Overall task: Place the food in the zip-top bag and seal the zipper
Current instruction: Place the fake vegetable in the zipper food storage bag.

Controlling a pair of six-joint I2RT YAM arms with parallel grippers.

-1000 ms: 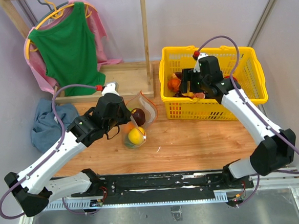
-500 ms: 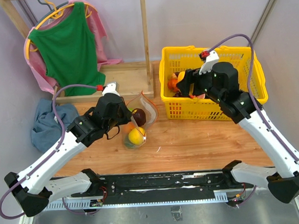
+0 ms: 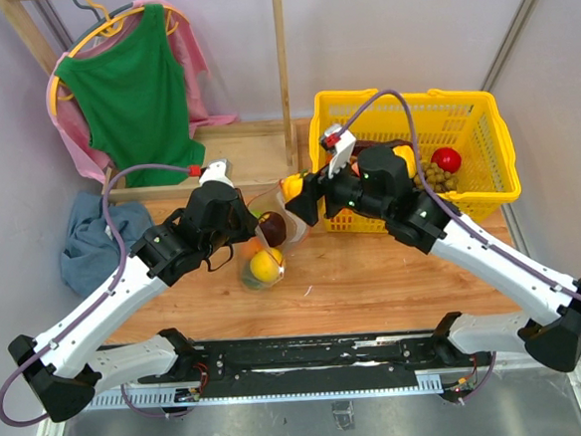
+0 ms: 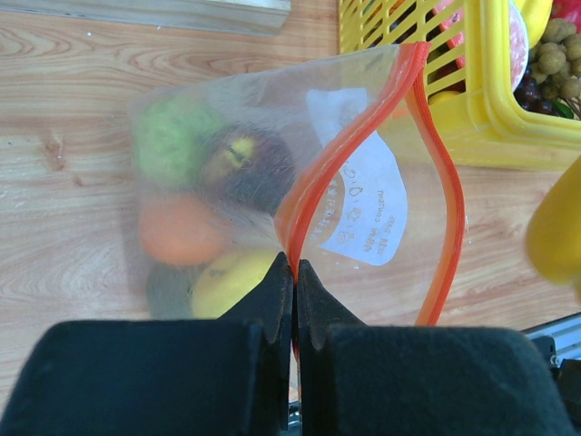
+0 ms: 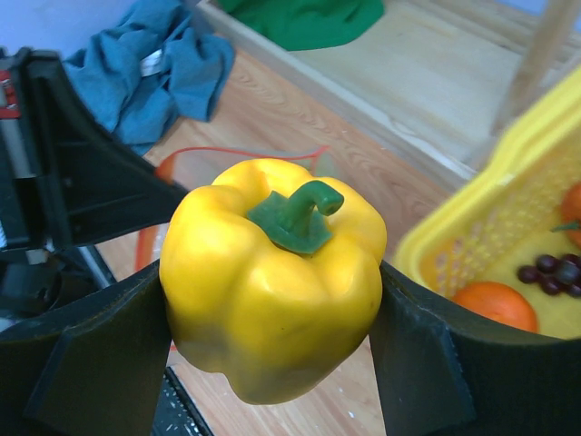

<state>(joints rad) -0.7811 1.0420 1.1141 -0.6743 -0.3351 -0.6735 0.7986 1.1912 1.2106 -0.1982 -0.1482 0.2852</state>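
Observation:
My right gripper (image 5: 270,313) is shut on a yellow bell pepper (image 5: 272,286) with a green stem, held above the table. From above the pepper (image 3: 291,187) hangs beside the open mouth of the clear zip-top bag (image 3: 271,224). My left gripper (image 4: 294,265) is shut on the bag's orange-red zipper strip (image 4: 331,173) and holds the mouth open. The bag (image 4: 227,191) holds green, dark purple, orange and yellow food. The far side of the strip (image 4: 449,200) bows away from the pinched side.
A yellow lattice basket (image 3: 488,189) at the back right holds a red fruit (image 3: 446,159), grapes and more food. A wooden rack with a green top (image 3: 132,89) stands at the back left. A blue cloth (image 3: 88,242) lies at the left.
My right gripper has lifted the yellow pepper out of the basket and carried it left to the bag's mouth. The left gripper and the bag have stayed put.

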